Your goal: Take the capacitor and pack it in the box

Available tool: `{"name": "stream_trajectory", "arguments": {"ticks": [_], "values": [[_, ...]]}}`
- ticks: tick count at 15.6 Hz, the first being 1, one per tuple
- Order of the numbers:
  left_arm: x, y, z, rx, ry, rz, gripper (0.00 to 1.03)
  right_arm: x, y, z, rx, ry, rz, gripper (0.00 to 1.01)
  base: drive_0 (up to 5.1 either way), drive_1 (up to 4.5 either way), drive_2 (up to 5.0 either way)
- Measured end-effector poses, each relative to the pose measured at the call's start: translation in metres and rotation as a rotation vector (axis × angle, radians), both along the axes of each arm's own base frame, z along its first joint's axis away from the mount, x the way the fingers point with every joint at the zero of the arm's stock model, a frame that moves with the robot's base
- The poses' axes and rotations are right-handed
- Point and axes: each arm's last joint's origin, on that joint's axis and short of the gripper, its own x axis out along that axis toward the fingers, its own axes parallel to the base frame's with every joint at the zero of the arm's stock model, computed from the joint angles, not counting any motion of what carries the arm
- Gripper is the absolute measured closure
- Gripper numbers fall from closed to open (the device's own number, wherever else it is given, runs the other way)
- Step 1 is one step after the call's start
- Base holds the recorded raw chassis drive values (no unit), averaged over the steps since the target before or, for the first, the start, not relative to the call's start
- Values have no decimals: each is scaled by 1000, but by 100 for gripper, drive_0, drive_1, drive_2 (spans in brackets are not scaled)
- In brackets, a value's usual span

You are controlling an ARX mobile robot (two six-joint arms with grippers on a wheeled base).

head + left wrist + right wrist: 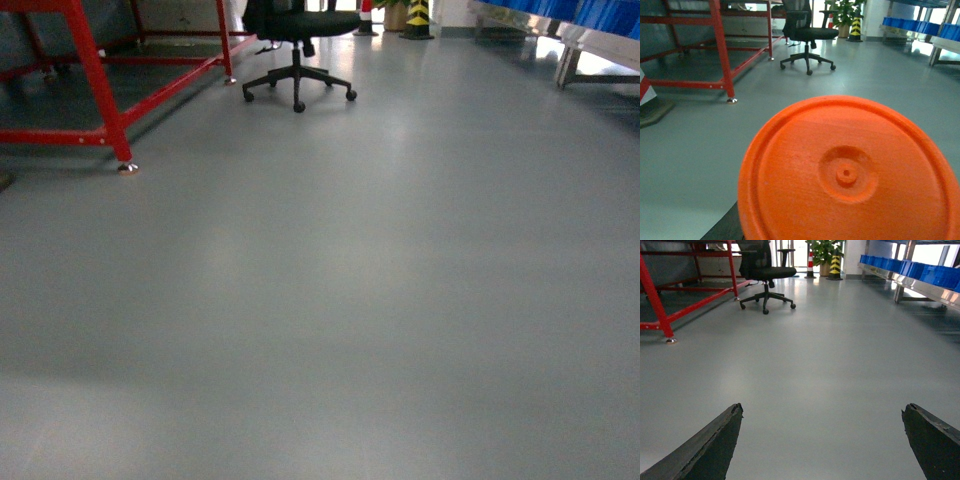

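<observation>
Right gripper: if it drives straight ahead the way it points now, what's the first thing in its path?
Nothing close. The right gripper is open and empty, aimed low across bare grey floor. Office chair sits far off and left of its line, blue bins far right. Depth is unclear; the way looks free.

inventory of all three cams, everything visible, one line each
Floor: one, grey, glossy, fills most of every view.
Metal frame: one, red, far left, standing on small feet.
Office chair: one, black, on castors, far centre-left.
Striped post: one, yellow and black, far end, beside a potted plant.
Traffic cone: one, red and white, far end, by the plant.
Bins: a row, blue, on a metal rack along the right wall.
Disc: one, orange, round, moulded centre hub, filling the left wrist view; what holds it is hidden.
Capacitor, box: none in view.
Right hand: black fingers wide apart, nothing between them.
</observation>
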Motion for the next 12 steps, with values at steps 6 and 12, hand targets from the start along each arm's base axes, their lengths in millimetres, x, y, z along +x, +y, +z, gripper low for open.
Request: {"name": "stream_trajectory", "arguments": {"ticks": [6, 12], "values": [[0, 0, 0, 0, -1, 0, 59, 0, 0, 0, 0, -1, 0, 3, -493, 252, 252], [0, 0, 0, 0, -1, 2, 59, 0, 0, 0, 0, 0, 0, 3, -494, 249, 249]]}}
